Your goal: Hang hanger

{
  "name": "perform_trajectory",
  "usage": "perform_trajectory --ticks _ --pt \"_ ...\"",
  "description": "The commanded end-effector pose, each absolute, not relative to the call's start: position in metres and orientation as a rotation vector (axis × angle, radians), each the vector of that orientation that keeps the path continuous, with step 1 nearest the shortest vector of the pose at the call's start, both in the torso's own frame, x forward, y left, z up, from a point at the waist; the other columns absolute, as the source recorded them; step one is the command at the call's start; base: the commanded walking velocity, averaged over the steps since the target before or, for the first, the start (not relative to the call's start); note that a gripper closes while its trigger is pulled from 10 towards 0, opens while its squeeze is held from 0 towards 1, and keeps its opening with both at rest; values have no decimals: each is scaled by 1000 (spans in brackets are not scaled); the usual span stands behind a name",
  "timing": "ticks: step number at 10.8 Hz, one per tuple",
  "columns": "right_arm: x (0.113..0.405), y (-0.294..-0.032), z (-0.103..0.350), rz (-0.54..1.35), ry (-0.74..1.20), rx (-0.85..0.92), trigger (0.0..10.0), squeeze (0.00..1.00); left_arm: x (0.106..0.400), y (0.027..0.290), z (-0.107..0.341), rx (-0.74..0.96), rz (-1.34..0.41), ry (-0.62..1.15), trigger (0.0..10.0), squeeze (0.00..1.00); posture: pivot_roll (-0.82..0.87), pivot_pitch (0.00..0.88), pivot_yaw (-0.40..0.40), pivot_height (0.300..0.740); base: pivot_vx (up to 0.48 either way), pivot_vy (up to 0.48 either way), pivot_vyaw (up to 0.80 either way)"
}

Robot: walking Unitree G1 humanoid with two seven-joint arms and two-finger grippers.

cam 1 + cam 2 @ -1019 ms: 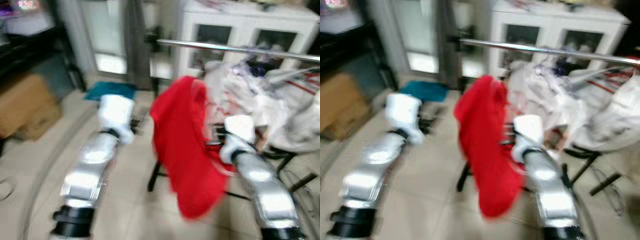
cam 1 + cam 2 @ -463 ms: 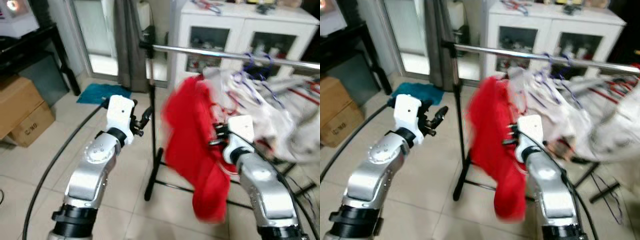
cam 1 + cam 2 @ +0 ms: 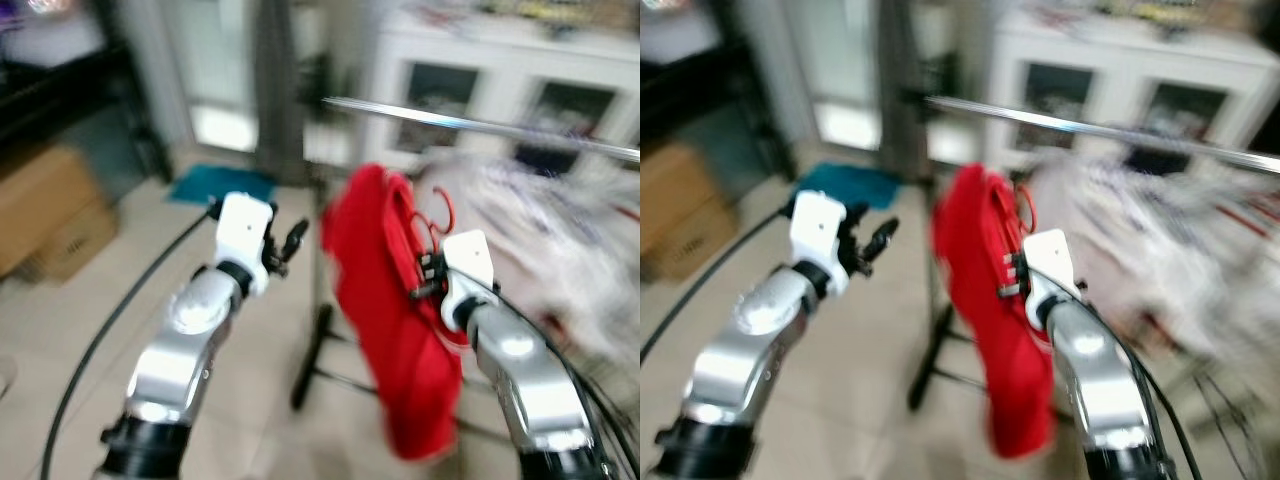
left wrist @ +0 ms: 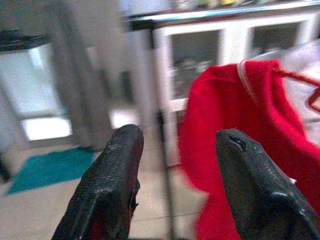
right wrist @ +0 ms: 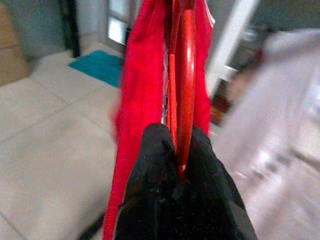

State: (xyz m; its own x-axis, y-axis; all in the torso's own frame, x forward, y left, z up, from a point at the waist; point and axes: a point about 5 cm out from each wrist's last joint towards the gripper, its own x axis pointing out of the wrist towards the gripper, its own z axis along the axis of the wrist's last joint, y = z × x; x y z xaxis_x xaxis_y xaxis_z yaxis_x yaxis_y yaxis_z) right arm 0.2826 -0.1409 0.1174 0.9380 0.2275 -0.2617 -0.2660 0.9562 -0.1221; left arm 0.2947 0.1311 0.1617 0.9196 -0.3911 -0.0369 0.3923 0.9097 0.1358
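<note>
A red garment [image 3: 385, 300] hangs on a red hanger [image 5: 184, 75]. My right gripper [image 5: 178, 142] is shut on the hanger's upper part, and the garment drapes on both sides of it. The hanger's hook [image 3: 441, 214] stands free below the silver rail [image 3: 480, 123], apart from it. My right wrist [image 3: 462, 268] is just right of the garment. My left gripper [image 4: 175, 145] is open with nothing between its fingers, held left of the garment near the rack's end pole [image 3: 318, 300].
White clothes [image 3: 560, 220] hang blurred along the rail to the right. A white cabinet [image 3: 480, 70] stands behind the rack. A cardboard box [image 3: 50, 200] and dark shelving are at the left. A teal mat [image 3: 220, 185] and a black cable [image 3: 110, 320] lie on the tiled floor.
The whole picture has shifted and blurred, so the camera moved. My right gripper still holds the hanger below the rail, and the left gripper stays open beside it.
</note>
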Motion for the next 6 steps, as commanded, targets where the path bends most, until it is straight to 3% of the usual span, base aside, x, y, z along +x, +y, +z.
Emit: perform_trajectory --ticks 1,6 --pt "287 -138 130 256 193 -150 10000 0 296 131 165 158 -406 3 10000 0 11 0 -19 740 322 0 0" --pt "291 -144 136 204 197 -174 10000 0 294 121 161 199 -517 29 10000 0 8 0 -12 740 324 0 0"
